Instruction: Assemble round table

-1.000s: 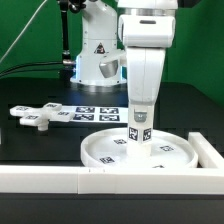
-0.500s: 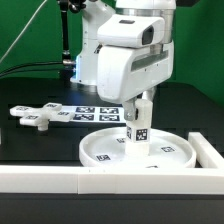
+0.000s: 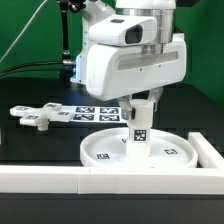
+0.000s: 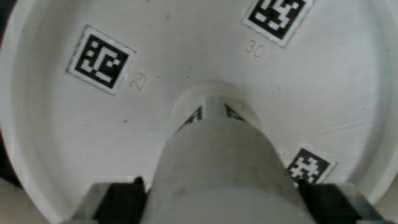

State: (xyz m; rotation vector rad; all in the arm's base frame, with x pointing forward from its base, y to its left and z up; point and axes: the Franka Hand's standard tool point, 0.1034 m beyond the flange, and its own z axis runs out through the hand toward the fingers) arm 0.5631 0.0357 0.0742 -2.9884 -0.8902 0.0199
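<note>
The large round rimmed disc (image 3: 103, 152) lies flat on the black table near the front wall. The short cylindrical post (image 3: 139, 133), with tags on its side, stands upright at the disc's middle. My gripper (image 3: 142, 108) comes straight down and is shut on the post's upper part. In the wrist view the post (image 4: 222, 150) runs between my dark fingers (image 4: 121, 203), with the disc (image 4: 71, 130) and its tags beneath. The flat cross-shaped piece (image 3: 35, 117) lies on the table at the exterior view's left, apart from my gripper.
The marker board (image 3: 92, 113) lies behind the disc. The long white border wall (image 3: 50, 180) runs along the table's front and turns back at the exterior view's right (image 3: 208, 150). The arm's base (image 3: 97, 62) stands at the back.
My hand has turned about its vertical axis while holding the post: its narrow side faced the camera before, its broad side faces it now. The post stays at the disc's middle.
</note>
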